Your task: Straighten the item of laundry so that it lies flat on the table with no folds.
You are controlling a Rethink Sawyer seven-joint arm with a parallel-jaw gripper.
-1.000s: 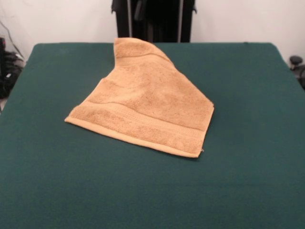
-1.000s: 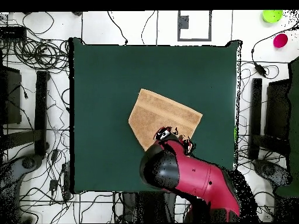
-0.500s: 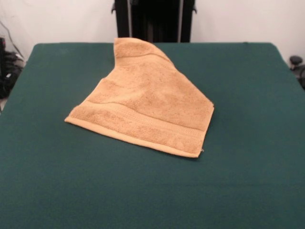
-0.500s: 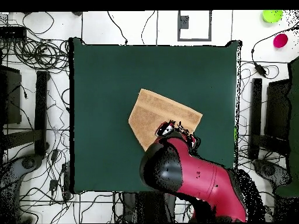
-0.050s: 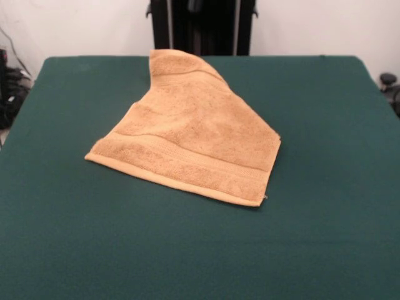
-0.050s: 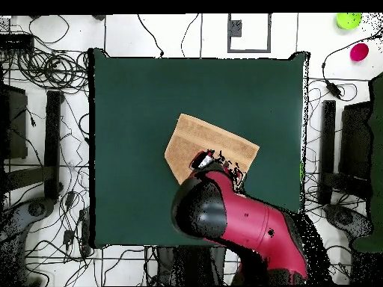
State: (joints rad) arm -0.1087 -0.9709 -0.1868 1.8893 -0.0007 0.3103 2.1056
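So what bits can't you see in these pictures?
- The pincer: in the overhead view the red and black arm covers it, and the front view shows no pincer, so open or shut is unknown.
- The towel: its edge nearest the robot is hidden overhead by the arm, and from the front the folded-over layer covers what lies beneath.
- The table: its near edge is cut off by the bottom of the front view.
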